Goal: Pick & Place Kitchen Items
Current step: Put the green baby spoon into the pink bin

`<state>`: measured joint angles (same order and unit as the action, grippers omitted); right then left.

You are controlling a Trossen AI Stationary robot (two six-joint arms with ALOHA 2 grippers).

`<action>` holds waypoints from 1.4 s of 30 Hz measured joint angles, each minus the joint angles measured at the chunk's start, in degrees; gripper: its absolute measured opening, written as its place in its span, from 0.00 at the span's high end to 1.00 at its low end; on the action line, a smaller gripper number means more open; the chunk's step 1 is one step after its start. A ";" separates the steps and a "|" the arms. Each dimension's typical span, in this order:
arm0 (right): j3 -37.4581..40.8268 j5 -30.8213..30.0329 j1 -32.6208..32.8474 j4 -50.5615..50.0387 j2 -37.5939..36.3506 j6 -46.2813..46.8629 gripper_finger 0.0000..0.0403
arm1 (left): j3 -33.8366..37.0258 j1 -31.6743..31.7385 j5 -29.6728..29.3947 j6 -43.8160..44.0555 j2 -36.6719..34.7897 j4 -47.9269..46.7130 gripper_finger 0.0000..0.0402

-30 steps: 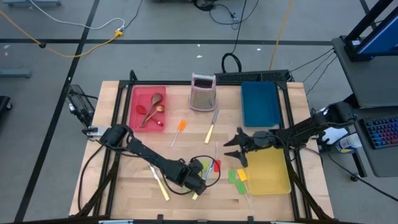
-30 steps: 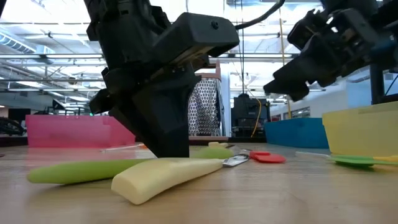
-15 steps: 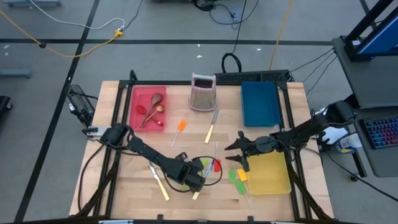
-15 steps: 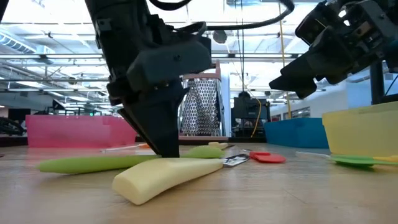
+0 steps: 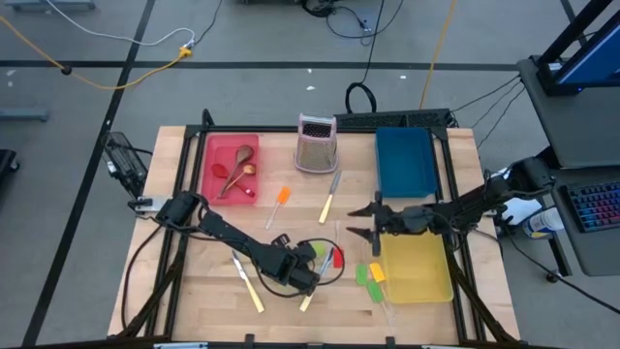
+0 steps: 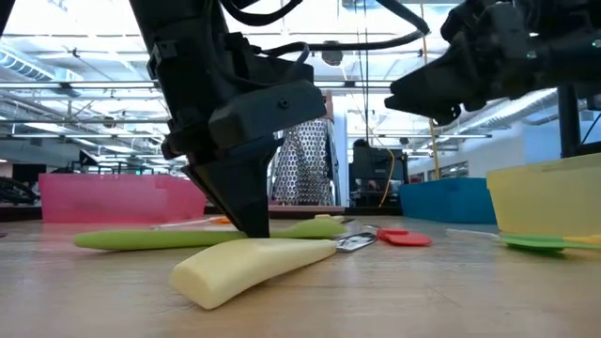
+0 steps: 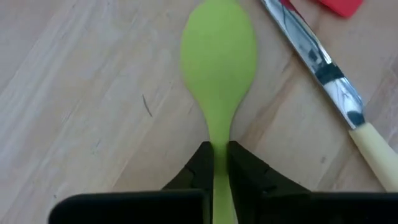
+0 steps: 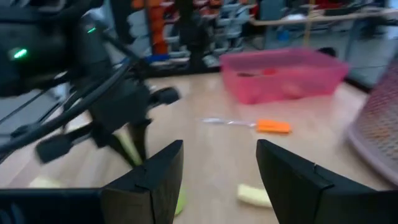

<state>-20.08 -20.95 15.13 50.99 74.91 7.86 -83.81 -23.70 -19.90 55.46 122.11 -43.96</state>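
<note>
A green spoon (image 5: 311, 254) lies near the table's front middle, and my left gripper (image 5: 298, 269) is shut on it. In the left wrist view the spoon's bowl (image 7: 217, 43) lies ahead of the fingers. In the low view the spoon (image 6: 160, 238) runs level under the gripper (image 6: 247, 225). My right gripper (image 5: 356, 221) is open and empty. It hovers above the table, left of the yellow tray (image 5: 418, 271), and points level toward the table's left (image 8: 217, 180). My left gripper pinches the green spoon's handle (image 7: 217, 163) between its two fingers, just behind the bowl. The fingers (image 6: 239, 202) come from above, point down and lie across the handle. The spoon stays about level at table height; I cannot tell whether it touches the table.
A cream-handled knife (image 6: 249, 268) and a red spatula (image 5: 336, 257) lie right beside the spoon. Another knife (image 5: 248, 287), an orange spatula (image 5: 281, 199), a third knife (image 5: 329, 199) and green and yellow spatulas (image 5: 369, 277) lie around. The red tray (image 5: 215, 155), grater (image 5: 317, 145) and blue tray (image 5: 405, 163) stand at the back.
My left gripper has gone a little toward the table's far edge with the green spoon, whose long handle end has moved with it. My right gripper has gone toward the far edge, risen and tipped up, so it now points level toward the table's left.
</note>
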 joint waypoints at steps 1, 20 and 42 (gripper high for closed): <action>0.00 -0.36 -0.29 0.32 0.00 -0.03 0.51 | 0.00 0.00 -0.08 0.65 -0.09 -0.36 0.94; 0.00 0.00 -3.07 0.60 0.02 0.61 0.51 | 0.24 0.06 -3.27 8.76 -8.16 -18.57 1.00; 0.00 0.21 -3.03 -4.12 0.02 6.69 0.51 | 14.67 2.86 1.36 20.08 -8.94 -9.93 0.57</action>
<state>-20.08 -20.73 12.10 46.87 74.94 14.55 -69.14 -20.84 -18.54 75.54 113.16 -53.90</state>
